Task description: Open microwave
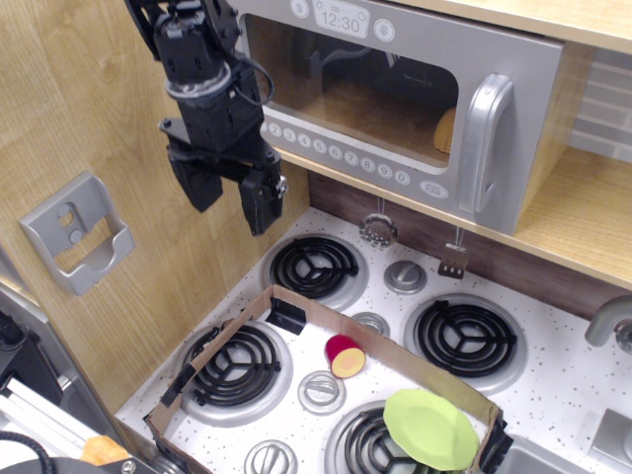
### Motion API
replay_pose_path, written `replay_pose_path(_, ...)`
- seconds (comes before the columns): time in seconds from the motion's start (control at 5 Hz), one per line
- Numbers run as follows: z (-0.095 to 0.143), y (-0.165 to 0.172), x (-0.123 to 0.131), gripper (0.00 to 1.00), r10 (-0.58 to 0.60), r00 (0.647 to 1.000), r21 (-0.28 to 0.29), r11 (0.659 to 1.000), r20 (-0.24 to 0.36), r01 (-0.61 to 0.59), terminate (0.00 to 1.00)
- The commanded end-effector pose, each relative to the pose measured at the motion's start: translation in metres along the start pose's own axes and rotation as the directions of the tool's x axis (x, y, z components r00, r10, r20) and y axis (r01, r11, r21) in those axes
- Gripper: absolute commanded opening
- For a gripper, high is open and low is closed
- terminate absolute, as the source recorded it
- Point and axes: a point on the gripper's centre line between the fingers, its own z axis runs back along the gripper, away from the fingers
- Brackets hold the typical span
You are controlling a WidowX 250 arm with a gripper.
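Microwave: the grey microwave [415, 89] sat on a wooden shelf [583, 222] at the far right, above the stove; its door was shut.
Door details: a clear window showed a dim interior with something yellowish at the right edge – too blurred to name. A chunky silver handle [486, 143] ran upright on the door's right side. A row of round white buttons [336, 153] ran along the bottom edge, and a clock display [341, 18] reading 12:30 sat on top.
Pincer: the black pincer [229, 193] hung pointing down, in front of the microwave's left end and well apart from the handle. Its two fingers were spread with a clear gap – nothing was held between them.
Bench: the white speckled stove top [553, 385] carried four coil burners and round silver knobs.
Cardboard tray: a low cardboard wall [232, 326] fenced the near burners.
Inside the tray: a red-and-yellow piece of toy food [345, 355] lay in the middle; a green plate [430, 429] rested to the near right.
Left wall: a grey holder [77, 232] was fixed to the wood panel.
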Motion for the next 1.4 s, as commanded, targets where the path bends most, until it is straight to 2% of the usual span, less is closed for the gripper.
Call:
replay_pose_path(0.0,0.044,-0.035,0.022,1.0,0.026,0.997,0.025,0.999,0.066,-0.028,0.0)
replay_pose_path(0.6,0.064,-0.104,0.05,1.0,-0.017,0.98,0.022,1.0,0.199,0.013,0.0)
replay_pose_path(1.0,0.059,-0.13,0.075,1.0,-0.088,0.972,0.053,0.996,0.218,0.078,0.0)
replay_pose_path(1.2,0.05,-0.134,0.091,1.0,-0.11,0.973,0.057,0.993,0.202,0.1,0.0)
